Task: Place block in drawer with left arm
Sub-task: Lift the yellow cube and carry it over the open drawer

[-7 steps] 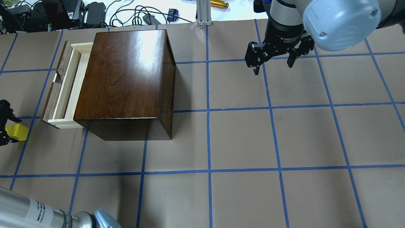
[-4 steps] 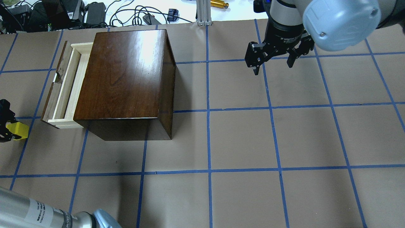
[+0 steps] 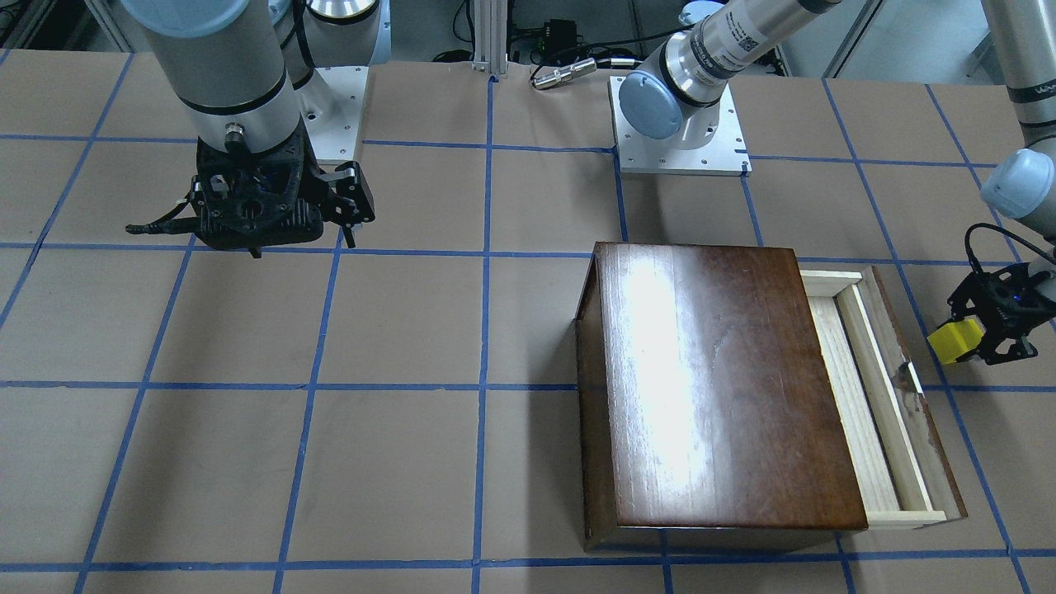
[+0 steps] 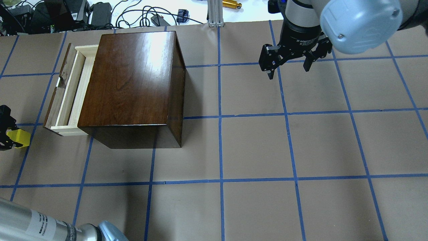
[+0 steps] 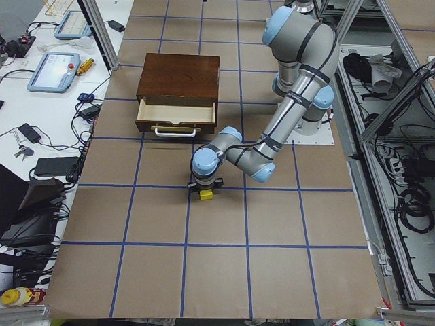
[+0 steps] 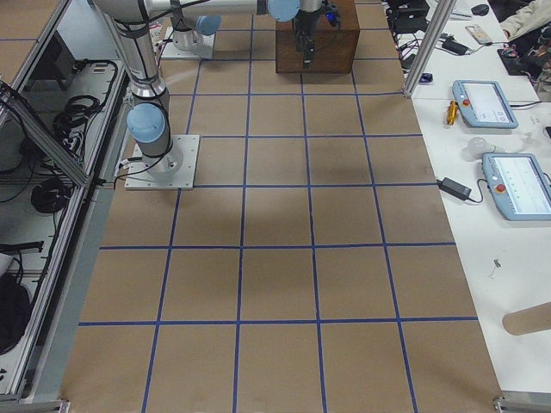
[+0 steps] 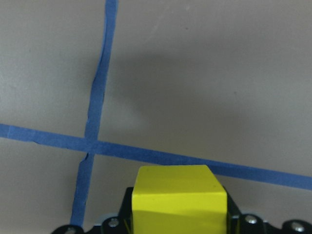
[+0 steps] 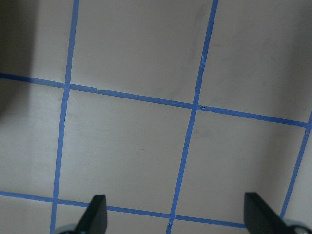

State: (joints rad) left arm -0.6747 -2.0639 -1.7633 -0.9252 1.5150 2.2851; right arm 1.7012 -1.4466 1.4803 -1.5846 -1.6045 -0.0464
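**Just outside the drawer front: block in the left fingers, tray beyond the panel**

At the near-left edge of the overhead view, your left gripper [image 4: 12, 136] has its fingers clamped on the block [image 4: 19, 138]. The yellow cube sits squarely between them in the wrist view, with bare table paper and blue tape lines beyond. I cannot tell from these pictures whether the block is clear of the table.

The drawer [image 4: 65, 97] stands pulled out of the wooden box [image 4: 130, 80], near the block but apart from it. From the fingers it lies toward the box and a little farther from the robot's base. Its dark front panel [image 4: 55, 100] stands between the block and the pale tray, so by my reading you must carry the block up and over that panel, not straight across.

The tray's long axis runs away from the robot, parallel to the box face. Only a narrow strip shows between the panel and the box, so along it you have plenty of room and across it very little. Aim for the middle of that strip.

The right gripper [image 4: 288, 71] hangs well apart on the other side of the box with its fingers spread and nothing between them. The left arm is far nearer.
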